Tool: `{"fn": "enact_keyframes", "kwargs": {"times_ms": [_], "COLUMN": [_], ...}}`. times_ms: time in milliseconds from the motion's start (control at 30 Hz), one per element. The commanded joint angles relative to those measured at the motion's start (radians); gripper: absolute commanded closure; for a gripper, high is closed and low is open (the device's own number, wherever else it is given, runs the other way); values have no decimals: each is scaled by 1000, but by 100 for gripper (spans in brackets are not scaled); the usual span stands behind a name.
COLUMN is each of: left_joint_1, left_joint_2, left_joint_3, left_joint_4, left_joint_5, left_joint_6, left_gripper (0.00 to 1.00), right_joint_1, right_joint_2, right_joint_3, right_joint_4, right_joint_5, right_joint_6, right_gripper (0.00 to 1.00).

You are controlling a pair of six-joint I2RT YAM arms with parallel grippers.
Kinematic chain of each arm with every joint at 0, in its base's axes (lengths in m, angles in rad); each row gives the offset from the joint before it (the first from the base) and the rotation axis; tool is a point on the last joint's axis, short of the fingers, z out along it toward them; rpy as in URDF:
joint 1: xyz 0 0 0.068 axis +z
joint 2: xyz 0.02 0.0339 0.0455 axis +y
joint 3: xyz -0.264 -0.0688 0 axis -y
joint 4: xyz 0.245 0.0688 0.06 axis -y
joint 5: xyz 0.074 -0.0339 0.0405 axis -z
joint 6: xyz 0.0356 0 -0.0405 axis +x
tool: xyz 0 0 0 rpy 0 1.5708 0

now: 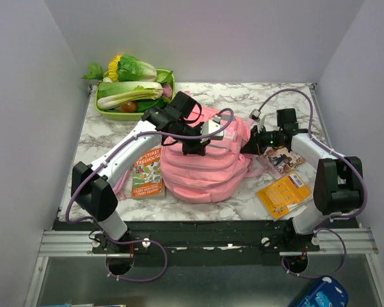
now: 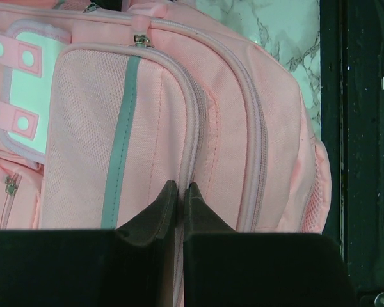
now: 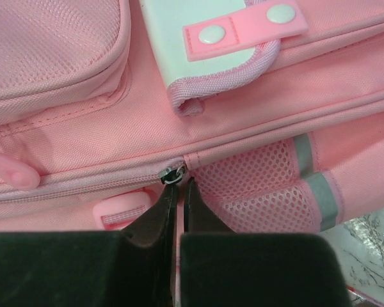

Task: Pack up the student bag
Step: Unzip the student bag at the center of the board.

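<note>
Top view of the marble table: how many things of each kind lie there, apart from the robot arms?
Soft pink fabric backpack: 1
Colourful flat paperback books: 3
Green plastic tray of leafy vegetables: 1
Total: 5

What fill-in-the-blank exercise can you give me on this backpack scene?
The soft pink fabric backpack lies on a ___-patterned table.
The shallow green plastic tray at the far left corner holds ___.
The small metal zip pull sits at the tips of the ___ arm's jaws.
Missing words: marble; vegetables; right.
</note>
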Motion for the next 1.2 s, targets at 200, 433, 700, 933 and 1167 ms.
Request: {"fn": "enact_keyframes", "kwargs": {"times_ms": [200,433,700,933,1167], "left_joint_1": [7,7,7,7,9], "left_joint_2": [-33,-4,9,4,44], "left_joint_3": [-16,-34,-46,-95,-83], "left_joint_4": [90,145,211,277,271], "left_joint_5": [3,-17,-23,-51,-71], "left_joint_6": [-41,-77,-147,-164,-146], "left_gripper": [90,91,93,95,95], "right_joint_1": [-5,44,207,256,261], "right_joint_2": [-162,-299,-382,-544,-592], "right_joint_3": [-90,-161,-225,-334,-332], "right_joint_4": [63,85,23,31,83], "right_joint_5": [9,37,204,359,287], "right_joint_6": [102,191,299,429,498], "right_gripper": [99,99,99,99,98]}}
